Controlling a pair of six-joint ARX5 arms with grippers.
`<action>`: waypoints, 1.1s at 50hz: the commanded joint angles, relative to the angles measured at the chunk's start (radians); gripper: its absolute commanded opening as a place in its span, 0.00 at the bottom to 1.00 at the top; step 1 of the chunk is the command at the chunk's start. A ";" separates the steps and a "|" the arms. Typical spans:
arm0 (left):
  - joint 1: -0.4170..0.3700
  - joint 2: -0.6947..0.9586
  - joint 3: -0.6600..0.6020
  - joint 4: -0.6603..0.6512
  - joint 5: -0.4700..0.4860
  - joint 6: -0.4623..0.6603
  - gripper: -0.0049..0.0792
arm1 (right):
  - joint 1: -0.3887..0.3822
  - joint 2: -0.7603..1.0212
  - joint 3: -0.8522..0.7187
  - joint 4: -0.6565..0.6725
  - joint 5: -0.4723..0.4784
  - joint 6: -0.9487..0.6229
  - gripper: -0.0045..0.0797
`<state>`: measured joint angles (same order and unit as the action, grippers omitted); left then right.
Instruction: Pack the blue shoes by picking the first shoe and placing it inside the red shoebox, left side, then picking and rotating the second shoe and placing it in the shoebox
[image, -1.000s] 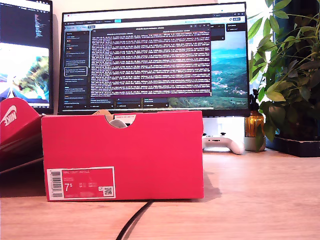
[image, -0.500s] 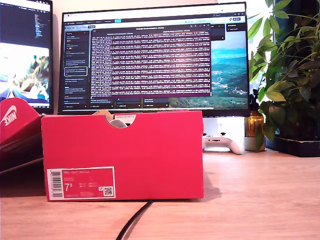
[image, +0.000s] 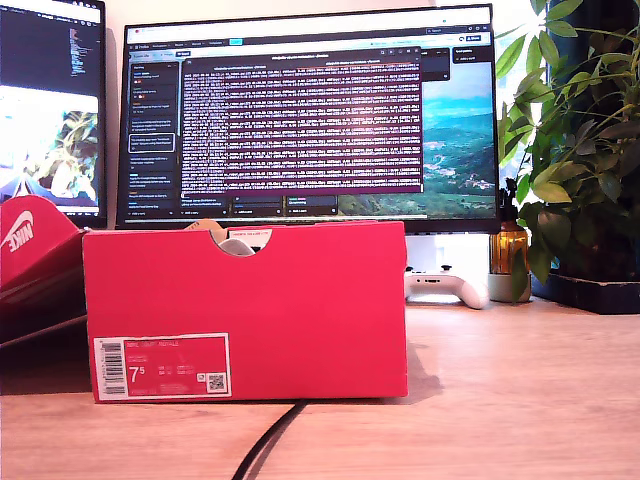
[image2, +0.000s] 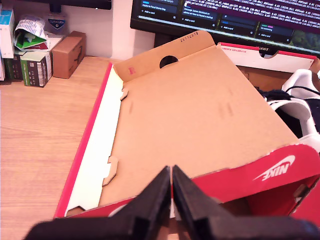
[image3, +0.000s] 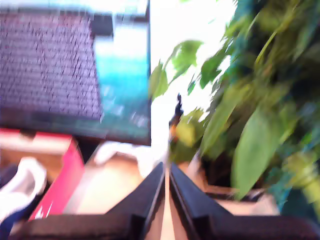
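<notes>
Two black fingertips of my first gripper pressed together, nothing between them, hanging above the near red rim of the lid. Lid lying inside-up on the wooden desk, brown cardboard floor bare, one long white-lined wall running along the open desk side. Beyond its right edge, the red shoebox, with the blue shoes showing as navy and white shapes just past the lid's side wall; cannot tell whether both sit fully inside. Plenty of bare wood beside the lid toward the small cartons.

Likewise narrow, my second gripper: fingertips nearly touching, holding nothing, picture badly blurred. Close ahead, plant leaves and a monitor; red box corner with a white and navy shoe off to one side.

Seen from the exterior view, shoebox standing broadside on the desk, half-round notch in its top edge, label at the lower corner toward the exterior view's left, a black cable running out from under it. Neither arm visible there. Open desk toward the exterior view's right, up to the plant and a white controller.
</notes>
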<state>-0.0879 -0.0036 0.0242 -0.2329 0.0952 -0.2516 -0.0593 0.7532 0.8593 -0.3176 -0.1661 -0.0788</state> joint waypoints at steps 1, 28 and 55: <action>0.006 -0.008 -0.035 -0.006 0.002 0.008 0.03 | -0.008 -0.025 -0.053 0.048 -0.021 0.000 0.04; 0.006 -0.008 -0.035 -0.006 0.002 0.008 0.03 | -0.022 -0.214 -0.370 0.344 -0.046 0.010 0.04; 0.006 -0.008 -0.035 -0.006 0.002 0.008 0.03 | -0.029 -0.468 -0.695 0.526 -0.039 0.053 0.04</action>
<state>-0.0879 -0.0036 0.0242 -0.2329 0.0952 -0.2516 -0.0792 0.2947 0.2035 0.1947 -0.2092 -0.0269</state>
